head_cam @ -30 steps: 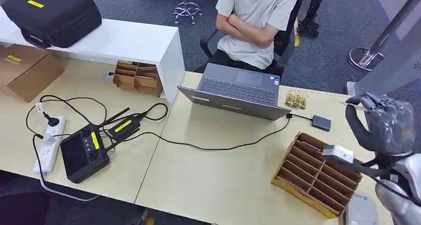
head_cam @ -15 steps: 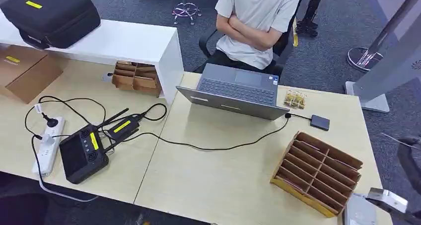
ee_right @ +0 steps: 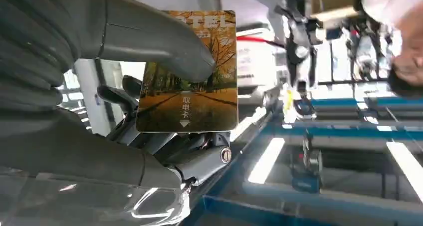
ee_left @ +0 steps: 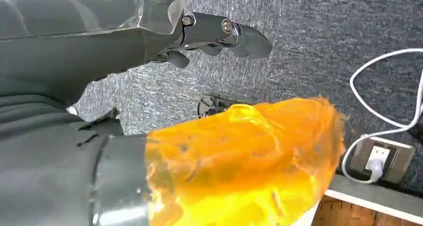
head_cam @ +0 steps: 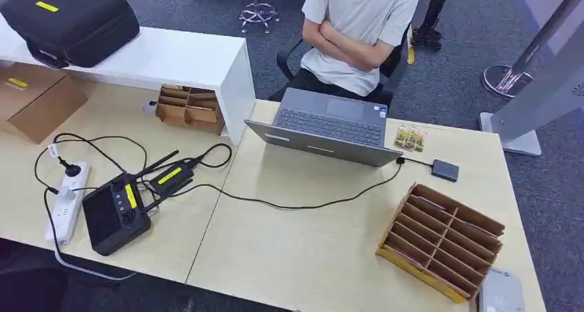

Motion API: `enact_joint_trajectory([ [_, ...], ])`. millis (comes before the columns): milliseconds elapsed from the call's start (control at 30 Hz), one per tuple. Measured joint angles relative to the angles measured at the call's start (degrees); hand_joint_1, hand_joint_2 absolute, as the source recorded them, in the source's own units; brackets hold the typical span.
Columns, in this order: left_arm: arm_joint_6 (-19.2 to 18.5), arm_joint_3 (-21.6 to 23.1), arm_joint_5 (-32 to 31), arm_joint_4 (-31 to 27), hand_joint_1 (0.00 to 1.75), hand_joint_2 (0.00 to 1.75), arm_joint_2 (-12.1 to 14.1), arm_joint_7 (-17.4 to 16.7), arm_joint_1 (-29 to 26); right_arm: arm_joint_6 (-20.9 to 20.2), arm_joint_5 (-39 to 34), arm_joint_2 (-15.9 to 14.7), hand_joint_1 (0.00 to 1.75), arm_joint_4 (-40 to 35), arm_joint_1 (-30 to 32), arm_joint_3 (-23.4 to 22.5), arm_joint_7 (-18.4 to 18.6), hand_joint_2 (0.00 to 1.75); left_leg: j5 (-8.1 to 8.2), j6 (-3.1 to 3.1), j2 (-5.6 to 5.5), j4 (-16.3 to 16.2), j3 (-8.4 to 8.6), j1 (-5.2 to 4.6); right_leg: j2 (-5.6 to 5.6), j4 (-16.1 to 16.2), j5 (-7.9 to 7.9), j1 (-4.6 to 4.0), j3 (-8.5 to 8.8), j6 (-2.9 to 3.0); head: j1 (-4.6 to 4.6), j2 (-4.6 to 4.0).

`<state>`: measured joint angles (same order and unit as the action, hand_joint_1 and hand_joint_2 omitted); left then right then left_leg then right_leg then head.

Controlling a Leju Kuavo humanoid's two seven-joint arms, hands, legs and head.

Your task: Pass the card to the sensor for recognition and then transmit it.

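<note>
1. In the right wrist view, the right hand (ee_right: 124,111) holds a hotel key card (ee_right: 187,71) printed with autumn trees; the thick grey thumb (ee_right: 154,46) presses on its face and darker fingers (ee_right: 119,99) back it from behind; the card is pinched, not cupped
2. Beyond the card that view shows bright ceiling lights and a blurred person; judging from this, the hand is tilted upward, away from the desk
3. In the left wrist view, the left hand (ee_left: 149,111) hangs over grey carpet, its thumb wrapped in orange film (ee_left: 244,161) and its fingers (ee_left: 219,34) stretched apart, holding nothing; a floor socket with a white plug (ee_left: 379,158) lies beyond
4. In the head view, a light wooden desk (head_cam: 310,250) carries an open grey laptop (head_cam: 330,126) with a seated person behind it, arms folded
5. A black cable runs from the laptop to a small dark box (head_cam: 445,169) on the desk, probably the card sensor; just beside it lies a stack of similar cards (head_cam: 410,138), and nearer the robot stands a slotted cardboard rack (head_cam: 441,240)
6. Risk, as a judgement: the card is well apart from the sensor and gripped only at one part; a quick swing down could let it slide from the thumb, and a tilted card might not read, or might knock the rack
</note>
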<state>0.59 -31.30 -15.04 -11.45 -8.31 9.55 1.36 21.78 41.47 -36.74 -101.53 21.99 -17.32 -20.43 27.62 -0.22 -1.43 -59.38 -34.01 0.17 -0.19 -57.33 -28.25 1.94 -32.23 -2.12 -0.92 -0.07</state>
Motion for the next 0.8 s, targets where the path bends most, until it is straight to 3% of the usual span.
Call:
enact_joint_trajectory([
  [67,0.52,-0.11,0.00,0.00,0.00,0.00,-0.07,0.13,-0.03,-4.85,2.12,0.59,1.75,0.00,2.39,-0.85,1.46,1.75,0.01,-0.01,0.00,0.01,-0.02,0.00,-0.04,0.00,-0.01,0.01,0.01,0.01,0.02,0.00],
  [300,0.78,-0.70,-0.42,0.00,0.00,0.00,-0.11,0.09,0.03,-5.12,5.48,1.35,1.75,0.48,7.80,-0.83,7.27,1.75,0.02,-0.02,0.19,0.02,0.04,0.00,0.18,-0.01,-0.01,0.01,0.00,0.01,-0.02,0.00],
  [800,0.76,-1.01,-0.42,0.00,0.00,0.00,-0.24,0.09,0.04,-5.08,5.66,1.35,1.75,0.72,10.08,-0.83,7.73,1.75,0.03,0.01,0.24,0.02,0.07,0.00,0.22,-0.01,-0.01,0.02,0.02,0.01,-0.02,0.00],
])
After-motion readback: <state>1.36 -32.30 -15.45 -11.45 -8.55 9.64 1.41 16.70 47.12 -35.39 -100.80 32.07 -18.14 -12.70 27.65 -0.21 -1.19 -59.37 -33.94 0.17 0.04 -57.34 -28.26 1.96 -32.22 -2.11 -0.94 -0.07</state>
